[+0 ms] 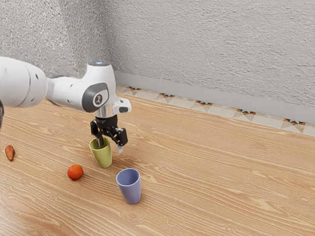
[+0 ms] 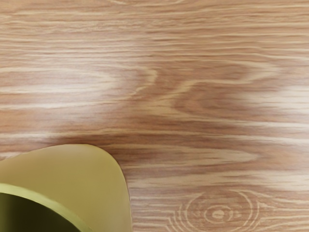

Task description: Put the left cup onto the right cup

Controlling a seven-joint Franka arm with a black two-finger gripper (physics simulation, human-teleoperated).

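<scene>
An olive-green cup (image 1: pixel 102 154) stands upright on the wooden table, at the exterior view's left of a lavender-blue cup (image 1: pixel 129 186), which stands nearer the front. My gripper (image 1: pixel 110 145) hangs at the green cup's rim. One finger (image 1: pixel 101 141) reaches down inside the cup and the other finger (image 1: pixel 119 146) stays outside its wall on the exterior view's right, with a gap to the wall, so the gripper is open. In the wrist view the green cup (image 2: pixel 63 188) lies just under my hand, with its rim and outer wall visible.
An orange ball (image 1: pixel 75 172) lies on the table (image 1: pixel 221 167) just left of the green cup in the exterior view. A small red-brown object (image 1: pixel 10 152) sits at the far left edge. A grey wall with a patterned skirting runs along the back.
</scene>
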